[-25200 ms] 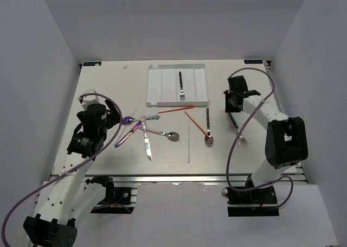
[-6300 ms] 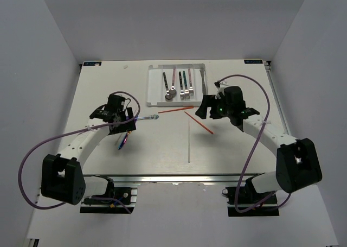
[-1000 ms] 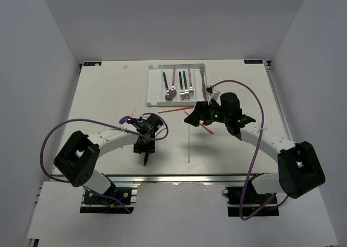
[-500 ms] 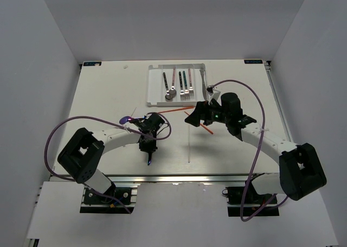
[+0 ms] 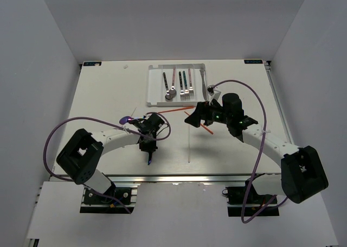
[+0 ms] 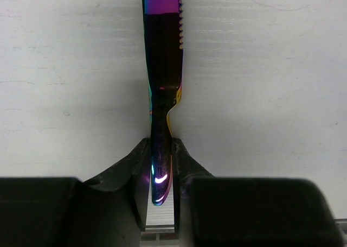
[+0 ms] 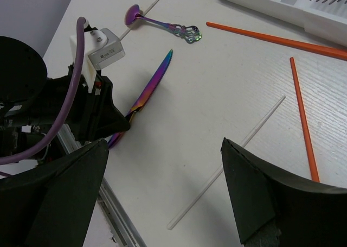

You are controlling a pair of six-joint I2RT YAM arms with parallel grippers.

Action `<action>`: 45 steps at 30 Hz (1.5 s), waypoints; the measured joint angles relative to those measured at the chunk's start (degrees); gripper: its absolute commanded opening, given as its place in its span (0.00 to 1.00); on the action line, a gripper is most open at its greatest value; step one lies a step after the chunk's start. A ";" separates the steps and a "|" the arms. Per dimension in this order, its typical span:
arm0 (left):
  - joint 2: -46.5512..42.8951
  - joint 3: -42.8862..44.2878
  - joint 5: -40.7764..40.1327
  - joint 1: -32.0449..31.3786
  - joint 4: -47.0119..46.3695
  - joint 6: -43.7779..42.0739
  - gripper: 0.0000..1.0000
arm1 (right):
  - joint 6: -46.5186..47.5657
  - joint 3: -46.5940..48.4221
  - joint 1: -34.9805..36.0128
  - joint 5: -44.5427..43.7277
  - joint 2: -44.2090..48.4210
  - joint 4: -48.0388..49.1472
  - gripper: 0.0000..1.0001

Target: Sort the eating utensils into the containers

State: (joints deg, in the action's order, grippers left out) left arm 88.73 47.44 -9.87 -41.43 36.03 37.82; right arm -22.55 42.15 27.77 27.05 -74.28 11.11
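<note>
Left fingers (image 6: 135, 165) have slid toward the counter's (image 5: 97, 95) front edge, pinching the glossy rainbow-purple serrated knife (image 6: 164, 89) by its rounded handle end. Right fingers (image 7: 260, 198) hang spread wide near the white divided tray (image 5: 156, 87).

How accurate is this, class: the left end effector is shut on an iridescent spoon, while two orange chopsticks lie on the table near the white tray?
Nearly. The left end effector is shut on an iridescent knife, not a spoon; the left wrist view shows its serrated blade. Two orange chopsticks do lie on the table near the white tray.
</note>
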 measured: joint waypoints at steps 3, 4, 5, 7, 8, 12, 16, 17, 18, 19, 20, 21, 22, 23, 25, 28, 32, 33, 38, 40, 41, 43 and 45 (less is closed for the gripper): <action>-0.37 0.11 -1.29 -0.11 0.70 0.92 0.00 | -0.81 0.00 0.00 -0.26 -0.09 0.20 0.89; -0.42 0.22 -1.84 -0.13 1.36 1.01 0.00 | -1.14 0.00 0.00 -0.37 -0.24 0.33 0.89; -0.44 0.31 -2.40 -0.11 2.08 1.07 0.00 | -1.44 0.00 0.00 -0.52 -0.48 0.48 0.89; -0.55 0.39 -3.34 -0.09 3.52 1.11 0.00 | -2.38 0.00 0.00 -0.92 -1.40 1.01 0.89; -0.57 0.46 -3.67 -0.07 4.35 1.09 0.00 | -2.86 -0.07 0.00 -1.11 -1.99 1.33 0.89; -0.92 0.57 -4.11 -0.02 5.84 0.98 0.00 | -6.84 -2.19 0.74 -2.12 -4.57 4.70 0.89; -1.68 0.57 -4.02 -0.04 5.77 1.01 0.00 | -11.87 -4.39 4.28 -4.13 -8.41 9.29 0.87; -1.92 0.57 -3.93 -0.07 5.73 1.03 0.00 | -13.07 -4.55 5.18 -4.48 -9.18 10.38 0.86; -2.23 0.57 -3.80 -0.07 5.66 1.03 0.00 | -14.19 -4.57 7.19 -4.96 -11.04 11.52 0.85; -2.51 0.57 -3.67 -0.11 5.60 1.05 0.00 | -15.54 -4.57 8.59 -5.44 -12.44 12.87 0.84; -2.93 0.57 -3.56 -0.13 5.49 1.05 0.00 | -16.85 -4.57 9.84 -5.88 -13.75 14.12 0.84; -3.28 0.57 -3.45 -0.17 5.44 1.05 0.00 | -18.05 -4.57 11.10 -6.14 -14.95 15.34 0.84; -3.61 0.57 -3.32 -0.20 5.44 1.07 0.00 | -19.23 -4.57 12.22 -6.40 -16.02 16.31 0.84; -3.91 0.57 -3.19 -0.22 5.44 1.11 0.00 | -20.02 -4.57 13.07 -6.69 -16.79 16.94 0.84; -4.52 0.57 -3.08 -0.28 5.42 1.18 0.00 | -21.75 -4.55 14.67 -7.63 -18.10 18.34 0.84; -5.40 0.57 -2.78 -0.31 5.35 1.18 0.00 | -24.46 -4.57 16.50 -8.55 -19.50 20.63 0.84; -6.27 0.57 -1.79 -0.33 5.07 1.20 0.00 | -28.70 -4.72 18.01 -8.76 -21.49 26.51 0.84; -6.58 0.57 -1.40 -0.37 4.87 1.20 0.00 | -29.79 -4.72 18.25 -8.66 -22.40 28.28 0.84; -7.98 0.57 -0.35 -0.63 4.26 1.20 0.00 | -34.16 -4.66 19.15 -7.19 -28.35 35.45 0.82; -8.41 0.57 0.09 -0.74 4.04 1.20 0.00 | -35.78 -4.35 19.23 -6.34 -31.19 37.90 0.81; -8.57 0.57 0.28 -0.79 3.98 1.20 0.00 | -36.33 -4.22 19.26 -5.95 -32.37 38.99 0.81; -8.76 0.57 0.68 -0.92 3.72 1.20 0.00 | -37.38 -3.98 19.30 -5.29 -34.21 40.54 0.81; -8.81 0.57 1.20 -1.07 3.39 1.20 0.00 | -38.01 -3.10 19.41 -4.37 -35.80 41.99 0.81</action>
State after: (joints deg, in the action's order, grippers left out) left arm 79.92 48.01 -8.67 -42.50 39.42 39.03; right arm -60.55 39.05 47.18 22.68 -110.08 53.10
